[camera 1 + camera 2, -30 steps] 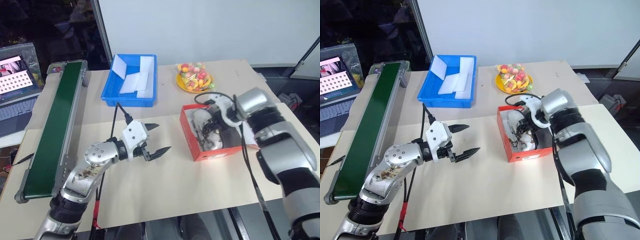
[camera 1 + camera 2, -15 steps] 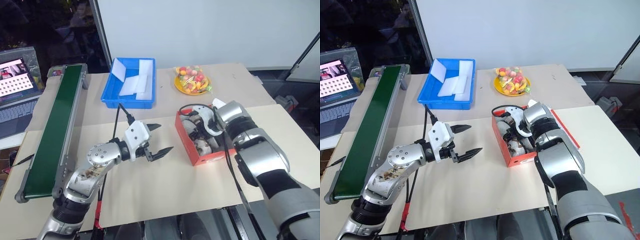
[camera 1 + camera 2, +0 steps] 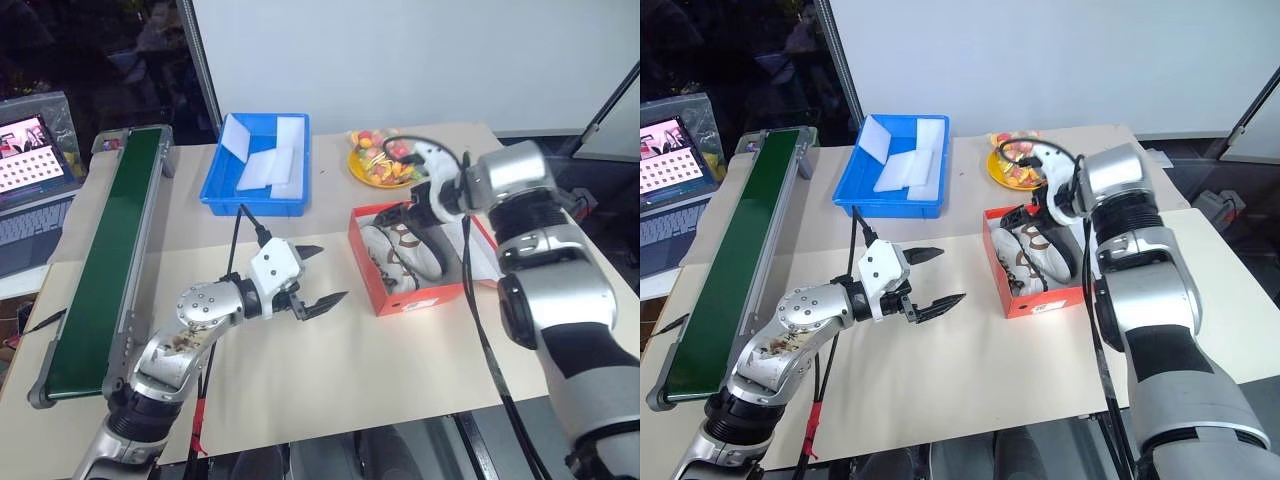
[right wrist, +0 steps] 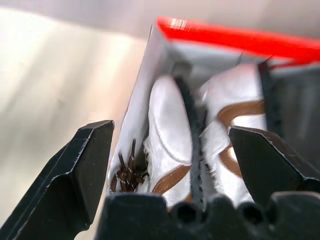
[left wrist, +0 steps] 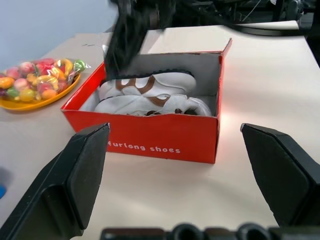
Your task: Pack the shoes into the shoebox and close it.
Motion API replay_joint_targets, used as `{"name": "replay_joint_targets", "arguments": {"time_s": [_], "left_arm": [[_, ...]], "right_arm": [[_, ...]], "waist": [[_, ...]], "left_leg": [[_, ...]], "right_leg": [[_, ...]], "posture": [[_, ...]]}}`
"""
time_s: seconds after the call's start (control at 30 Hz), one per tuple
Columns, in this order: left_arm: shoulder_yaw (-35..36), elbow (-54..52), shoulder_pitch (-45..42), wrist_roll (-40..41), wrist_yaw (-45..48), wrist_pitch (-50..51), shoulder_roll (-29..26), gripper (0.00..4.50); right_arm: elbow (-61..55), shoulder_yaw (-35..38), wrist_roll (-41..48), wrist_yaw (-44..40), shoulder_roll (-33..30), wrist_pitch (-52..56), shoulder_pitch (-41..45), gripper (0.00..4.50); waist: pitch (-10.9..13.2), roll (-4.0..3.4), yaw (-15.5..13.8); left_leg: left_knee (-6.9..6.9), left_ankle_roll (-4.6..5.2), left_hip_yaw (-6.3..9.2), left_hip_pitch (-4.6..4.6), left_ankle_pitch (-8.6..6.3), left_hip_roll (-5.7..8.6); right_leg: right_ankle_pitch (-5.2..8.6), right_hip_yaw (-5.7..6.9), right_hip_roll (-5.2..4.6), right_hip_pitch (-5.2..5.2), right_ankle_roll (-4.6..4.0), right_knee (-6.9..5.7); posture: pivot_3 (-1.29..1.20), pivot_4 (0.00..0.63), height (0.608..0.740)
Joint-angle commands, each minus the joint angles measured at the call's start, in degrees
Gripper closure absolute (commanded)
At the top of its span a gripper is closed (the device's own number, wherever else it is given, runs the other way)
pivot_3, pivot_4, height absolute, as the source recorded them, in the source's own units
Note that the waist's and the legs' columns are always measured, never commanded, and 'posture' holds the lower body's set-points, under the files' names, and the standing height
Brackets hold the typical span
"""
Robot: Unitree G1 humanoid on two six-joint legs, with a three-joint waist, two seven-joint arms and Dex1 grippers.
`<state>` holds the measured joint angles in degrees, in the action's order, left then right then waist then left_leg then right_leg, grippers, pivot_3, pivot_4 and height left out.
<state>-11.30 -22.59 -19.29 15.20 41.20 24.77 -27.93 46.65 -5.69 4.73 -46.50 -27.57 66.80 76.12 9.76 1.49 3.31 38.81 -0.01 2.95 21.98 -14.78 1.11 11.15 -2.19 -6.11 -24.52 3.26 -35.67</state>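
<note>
The red shoebox (image 3: 412, 298) stands open on the table, right of centre, its lid folded back on the right side behind my right arm. Both white shoes (image 3: 405, 250) with brown trim lie side by side inside it (image 5: 150, 97), dark laces bunched at one end (image 4: 127, 175). My right gripper (image 3: 400, 218) hovers just above the box's far end, open, nothing between its fingers (image 4: 92, 165). Open as well, my left gripper (image 3: 330, 273) hangs over the table left of the box, pointing toward it and holding nothing.
A blue bin (image 3: 222, 198) with white pieces sits at the back, and a yellow plate of colourful toy fruit lies behind the shoebox. A green conveyor belt (image 3: 105, 250) runs along the left side, a laptop (image 3: 30, 150) beyond it.
My right gripper has opened and risen out of the shoebox toward its far end, leaving the shoes inside. The left arm has stayed put. The camera shifted a little.
</note>
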Motion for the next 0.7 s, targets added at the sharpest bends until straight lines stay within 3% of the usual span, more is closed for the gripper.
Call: {"name": "replay_joint_targets", "arguments": {"time_s": [0.03, 0.13, 0.23, 0.33, 0.47, 0.6, 0.7], "left_arm": [[0.2, -0.5, -0.6, -0.5, 0.2, -1.6, 0.2, 0.00], [0.7, -0.5, -0.4, -0.6, -0.1, -1.4, 0.1, 0.00], [1.3, -0.6, -0.1, -0.2, 0.1, -1.2, -0.3, 0.00], [1.5, -0.3, 0.2, 0.4, 1.0, -1.3, -0.6, 0.00], [1.3, 0.4, 0.3, 0.2, 2.0, -2.0, -1.1, 0.00], [0.9, 1.7, -0.9, 0.2, 2.8, -2.3, -0.4, 0.00], [0.6, 2.3, -1.4, 0.2, 3.4, -2.7, -0.1, 0.00]], "right_arm": [[-15.9, 10.5, 3.6, 6.5, -1.0, 7.1, -5.0, 0.32], [-34.5, 19.5, 6.2, 10.4, 0.3, 15.5, -13.9, 1.17], [-50.0, 22.4, 8.6, 11.6, 0.3, 21.3, -22.6, 2.12], [-67.3, 26.2, 11.1, 10.5, -4.7, 24.6, -37.8, 3.17], [-76.7, 31.5, 13.7, 10.8, -7.2, 25.7, -47.7, 4.47], [-84.1, 29.6, 10.2, 11.8, -17.6, 18.7, -66.7, 4.47], [-83.5, 27.7, 8.0, 16.0, -16.8, 15.1, -73.1, 4.47]], "waist": [[0.0, 0.00, -0.2], [0.0, 0.00, -0.9], [0.0, -0.01, -1.0], [0.0, -0.02, -1.9], [0.0, -0.08, -2.4], [-0.1, -0.15, -2.6], [-0.2, -0.07, -2.4]], "left_leg": [[-0.01, 0.00, 0.00, 0.00, 0.00, 0.00], [-0.03, 0.02, 0.02, 0.07, -0.01, -0.01], [0.02, 0.04, 0.04, 0.15, -0.02, -0.01], [0.02, 0.05, 0.07, 0.25, -0.03, 0.00], [0.06, 0.13, 0.04, 0.30, -0.07, 0.05], [0.02, 0.18, -0.07, -0.10, -0.10, 0.05], [0.06, 0.18, 0.02, -0.12, -0.10, 0.01]], "right_leg": [[0.00, 0.00, 0.00, 0.00, 0.00, 0.02], [0.00, 0.01, 0.00, -0.04, 0.00, 0.05], [0.01, 0.06, -0.01, -0.10, 0.01, 0.03], [0.01, 0.08, -0.03, -0.13, 0.02, 0.07], [0.05, 0.11, -0.07, -0.07, 0.08, 0.27], [0.07, 0.02, -0.07, 0.30, 0.12, 0.58], [0.14, 0.19, -0.05, 0.46, 0.17, 0.62]], "posture": [[0.00, 0.150, 0.740], [0.00, 0.150, 0.740], [0.00, 0.150, 0.740], [0.00, 0.150, 0.740], [0.00, 0.150, 0.740], [0.00, 0.150, 0.740], [0.00, 0.150, 0.740]]}}
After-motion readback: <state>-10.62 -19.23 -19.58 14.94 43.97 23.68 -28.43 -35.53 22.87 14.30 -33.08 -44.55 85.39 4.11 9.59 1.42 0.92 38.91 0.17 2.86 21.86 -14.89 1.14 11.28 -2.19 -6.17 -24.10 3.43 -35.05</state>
